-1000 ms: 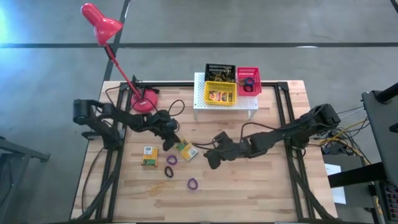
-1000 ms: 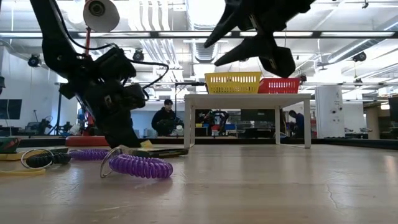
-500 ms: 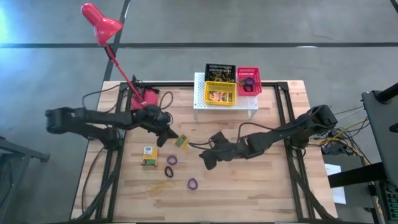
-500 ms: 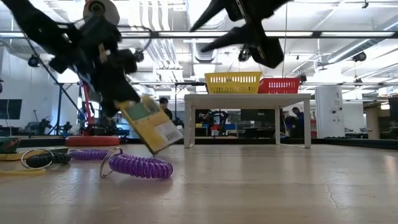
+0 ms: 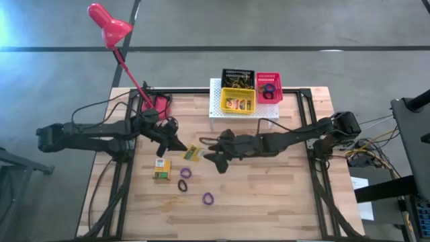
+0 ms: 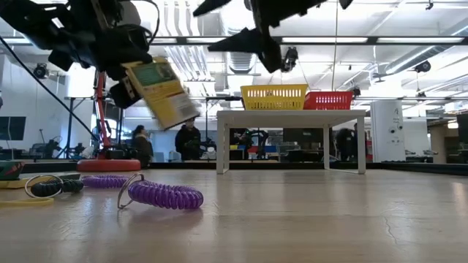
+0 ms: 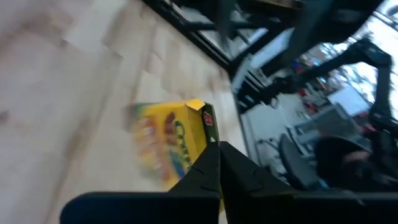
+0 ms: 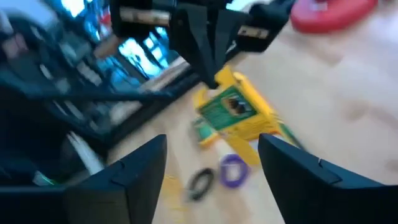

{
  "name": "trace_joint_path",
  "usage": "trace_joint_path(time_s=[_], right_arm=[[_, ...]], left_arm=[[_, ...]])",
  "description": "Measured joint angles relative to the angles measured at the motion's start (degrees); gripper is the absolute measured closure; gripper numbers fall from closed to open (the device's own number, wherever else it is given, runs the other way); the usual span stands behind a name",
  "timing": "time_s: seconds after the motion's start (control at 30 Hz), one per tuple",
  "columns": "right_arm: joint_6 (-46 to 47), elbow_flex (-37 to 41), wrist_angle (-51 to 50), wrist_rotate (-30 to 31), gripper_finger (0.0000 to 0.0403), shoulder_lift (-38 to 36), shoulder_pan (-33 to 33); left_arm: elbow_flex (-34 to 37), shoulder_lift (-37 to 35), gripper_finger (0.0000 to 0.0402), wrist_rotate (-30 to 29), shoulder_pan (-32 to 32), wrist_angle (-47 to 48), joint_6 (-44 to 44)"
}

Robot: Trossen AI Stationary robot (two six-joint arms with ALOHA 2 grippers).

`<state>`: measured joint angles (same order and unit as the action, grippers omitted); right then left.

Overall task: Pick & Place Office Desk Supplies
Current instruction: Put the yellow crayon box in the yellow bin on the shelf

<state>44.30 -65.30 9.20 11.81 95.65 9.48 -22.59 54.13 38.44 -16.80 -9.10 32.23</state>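
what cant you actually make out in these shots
- Print on the held card box: blurred by motion in the left wrist view, too small from above.
- Contents of the black tray: too small in the high view; hidden behind the yellow tray in the low view.
- Left gripper grip on the box: its fingers cover the contact.

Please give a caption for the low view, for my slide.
Left end effector holds a yellow-green card box in the air above a purple ring.

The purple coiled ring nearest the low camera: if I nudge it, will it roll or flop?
The purple coiled ring lies flat on the table, so it would probably slide, not roll. Its springy coils suggest it flexes when pinched. It looks light, so a nudge may send it skidding.
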Motion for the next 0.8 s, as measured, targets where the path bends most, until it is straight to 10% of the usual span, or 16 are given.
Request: trace_joint_path(time_s=[0.5,0.8], right_arm=[[-24.02,-16.57,-10.86,-23.58,0.0159,12.33,-6.38],[-28.45,-30.29,-21.27,-27.55,0.0180,19.84,-6.41]], left_arm=[[0.00,-0.84,0.0400,12.93,1.41,-5.69,10.79],[-0.06,-3.20,0.0400,13.67,2.49,-7.55,13.48]])
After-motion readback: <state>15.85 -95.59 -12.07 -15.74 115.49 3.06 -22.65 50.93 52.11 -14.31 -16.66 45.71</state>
